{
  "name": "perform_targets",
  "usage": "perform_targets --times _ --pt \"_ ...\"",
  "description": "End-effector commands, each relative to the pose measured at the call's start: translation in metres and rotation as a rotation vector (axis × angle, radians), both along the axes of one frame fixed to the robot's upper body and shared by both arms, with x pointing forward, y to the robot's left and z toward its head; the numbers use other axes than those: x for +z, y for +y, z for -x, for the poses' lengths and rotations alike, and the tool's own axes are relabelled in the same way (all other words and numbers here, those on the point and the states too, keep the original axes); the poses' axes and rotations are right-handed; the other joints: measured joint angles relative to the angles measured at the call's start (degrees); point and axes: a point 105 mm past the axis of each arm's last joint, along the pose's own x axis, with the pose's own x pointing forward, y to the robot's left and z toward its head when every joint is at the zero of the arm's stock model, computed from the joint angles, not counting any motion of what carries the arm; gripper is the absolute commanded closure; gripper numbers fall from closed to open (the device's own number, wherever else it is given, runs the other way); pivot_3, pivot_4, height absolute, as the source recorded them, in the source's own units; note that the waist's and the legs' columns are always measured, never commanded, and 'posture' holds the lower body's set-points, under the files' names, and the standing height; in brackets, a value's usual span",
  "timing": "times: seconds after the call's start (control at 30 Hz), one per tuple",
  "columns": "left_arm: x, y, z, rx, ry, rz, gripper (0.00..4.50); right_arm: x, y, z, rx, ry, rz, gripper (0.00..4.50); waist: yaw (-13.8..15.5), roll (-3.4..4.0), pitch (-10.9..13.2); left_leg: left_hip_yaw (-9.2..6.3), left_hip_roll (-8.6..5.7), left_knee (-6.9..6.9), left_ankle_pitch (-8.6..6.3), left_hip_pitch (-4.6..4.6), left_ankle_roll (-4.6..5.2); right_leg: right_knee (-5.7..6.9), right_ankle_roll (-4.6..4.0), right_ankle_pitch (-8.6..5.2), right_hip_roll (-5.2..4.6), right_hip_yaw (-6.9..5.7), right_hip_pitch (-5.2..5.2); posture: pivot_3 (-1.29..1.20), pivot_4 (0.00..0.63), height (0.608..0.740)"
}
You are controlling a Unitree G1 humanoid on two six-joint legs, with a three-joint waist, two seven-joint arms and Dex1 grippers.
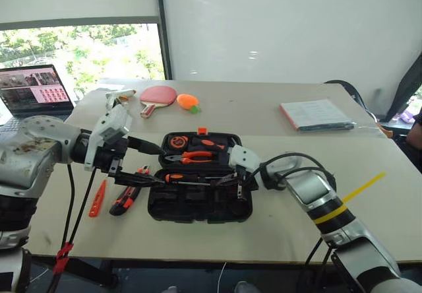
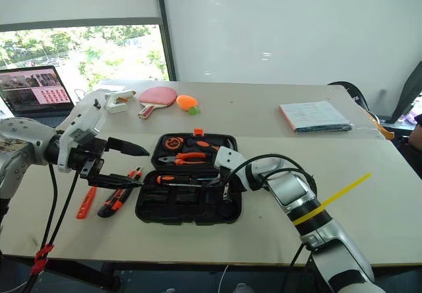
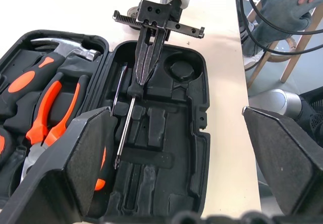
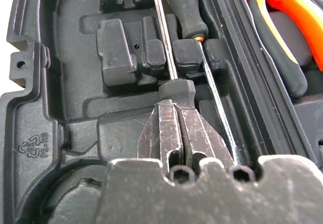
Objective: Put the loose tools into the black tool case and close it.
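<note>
step: placing a screwdriver into the near half of the case; case lies open flat, mid-table.
right gripper: fingers pressed together over the black butt end of that screwdriver, tips down inside the tray. Looks like pushing or pinching the end; cannot tell which.
left gripper: fingers spread wide, holding nothing, hovering above the table just left of the case.
screwdriver: shaft runs along a recess, tip towards the left gripper. A second one with an orange-black handle lies beside it in the tray, nearer the hinge.
far half: pliers and hammer seated.
loose, table left of case: knife, small orange tool. Tape roll: not made out.
progress: judged under halfway; lid open.
next: seat the screwdriver fully, release, lift the right gripper straight up clear of the tray wall; left gripper is nearest the loose pieces.
edges: case near edge sits close to the table front edge; knife and orange tool also near it.
room: bare table right of the case; paddle and laptop well apart at the back.
risk: shaft not snapped in could block the lid.
</note>
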Motion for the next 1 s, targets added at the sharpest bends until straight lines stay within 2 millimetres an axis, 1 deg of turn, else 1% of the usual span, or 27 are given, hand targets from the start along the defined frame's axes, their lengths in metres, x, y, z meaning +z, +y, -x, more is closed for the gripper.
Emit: perform_targets --times 0.03,0.13,0.23,0.3,0.4,0.53,0.6,0.63,0.7,0.8,0.87,0.93,0.97,1.0 --pt "0.007 -0.001 0.003 -0.008 -0.028 0.001 0.0 -0.005 -0.004 -0.007 -0.032 -0.015 0.024 4.48 0.0 0.0 0.0 0.0 0.0 0.0 0.0 0.02 0.0 0.0 0.0 0.0 0.0 0.0 0.02 0.0 0.15 0.737" --pt "0.007 -0.001 0.004 -0.007 -0.028 0.004 0.0 -0.009 -0.005 -0.013 -0.061 -0.012 0.022 4.48 0.0 -0.01 0.0 0.0 -0.01 0.0 0.01 0.13 -0.01 0.0 0.0 0.0 0.0 0.0 0.12 0.0 0.15 0.737" --pt "0.005 0.0 0.004 -0.004 -0.025 0.003 0.0 -0.018 -0.006 -0.016 -0.079 -0.002 0.045 4.48 -0.2 -0.02 0.0 0.01 0.0 0.0 0.03 0.32 -0.04 0.06 -0.03 0.01 0.03 0.03 0.24 0.0 0.15 0.737" --pt "0.004 0.001 0.003 0.001 -0.024 0.0 0.0 -0.026 -0.008 -0.014 -0.075 0.012 0.072 4.48 -0.1 -0.02 0.0 0.01 0.0 0.0 0.04 0.43 -0.07 0.11 -0.04 0.0 0.04 0.05 0.3 0.0 0.15 0.737" --pt "0.003 0.001 0.003 0.003 -0.024 -0.001 0.0 -0.032 -0.009 -0.012 -0.067 0.023 0.088 4.48 -0.1 -0.03 0.0 0.01 0.02 -0.04 0.04 0.75 -0.07 0.06 -0.05 -0.03 0.04 0.03 0.64 0.0 0.15 0.737" --pt "0.001 0.002 0.002 0.008 -0.022 -0.001 0.0 -0.034 -0.006 -0.008 -0.054 0.023 0.082 4.48 -0.1 -0.04 0.0 0.0 0.02 -0.06 0.04 0.9 -0.07 -0.02 -0.04 -0.04 0.04 0.02 0.84 0.0 0.15 0.737" --pt "-0.002 0.003 0.0 0.02 -0.019 -0.004 0.0 -0.024 -0.004 -0.008 -0.052 0.003 0.048 4.48 -0.1 -0.04 0.0 0.0 0.02 -0.07 0.04 0.92 -0.07 -0.01 -0.04 -0.04 0.04 0.02 0.85 0.0 0.15 0.737" --pt "-0.003 0.004 -0.001 0.031 -0.017 -0.003 0.0 -0.014 -0.003 -0.008 -0.054 -0.007 0.017 4.48 0.0 -0.04 0.0 0.0 0.02 -0.07 0.04 0.91 -0.07 -0.01 -0.04 -0.04 0.04 0.03 0.84 0.0 0.15 0.737" --pt "-0.006 0.009 -0.003 0.084 -0.01 0.01 0.0 0.019 -0.001 -0.004 -0.045 -0.041 -0.092 4.48 0.0 -0.03 0.0 0.0 0.02 -0.07 0.04 0.89 -0.07 -0.01 -0.04 -0.04 0.04 0.03 0.82 0.0 0.15 0.737" --pt "-0.016 0.023 -0.004 0.184 0.004 0.02 0.0 0.064 -0.003 0.01 -0.006 -0.085 -0.22 4.48 0.0 -0.01 0.0 -0.03 0.03 -0.1 0.04 0.66 -0.07 0.01 -0.05 -0.04 0.04 0.04 0.56 0.0 0.15 0.737" --pt "-0.024 0.037 -0.003 0.288 0.008 0.019 0.0 0.085 -0.007 0.021 0.009 -0.116 -0.262 4.48 -0.1 -0.01 0.0 -0.09 0.05 -0.11 0.04 0.35 -0.07 0.05 -0.05 -0.04 0.04 0.07 0.22 0.0 0.15 0.737" --pt "-0.03 0.052 -0.001 0.39 0.013 0.018 0.0 0.1 -0.01 0.032 0.036 -0.135 -0.29 4.48 -0.1 -0.02 0.0 -0.38 0.09 -0.13 0.03 0.15 -0.06 0.12 -0.07 -0.03 0.03 0.05 -0.03 0.0 0.15 0.737" --pt "-0.035 0.066 0.003 0.467 0.026 0.017 0.0 0.108 -0.011 0.039 0.059 -0.142 -0.307 4.48 -0.1 -0.04 0.0 -0.42 0.09 -0.15 0.02 0.14 -0.05 0.1 -0.07 -0.03 0.03 0.02 -0.03 0.0 0.15 0.737" --pt "-0.04 0.081 0.01 0.547 0.044 0.011 0.0 0.116 -0.013 0.047 0.089 -0.137 -0.328 3.92 -0.1 -0.05 0.0 -0.43 0.1 -0.18 0.02 0.14 -0.05 0.07 -0.08 -0.04 0.02 0.01 -0.03 0.0 0.15 0.737"
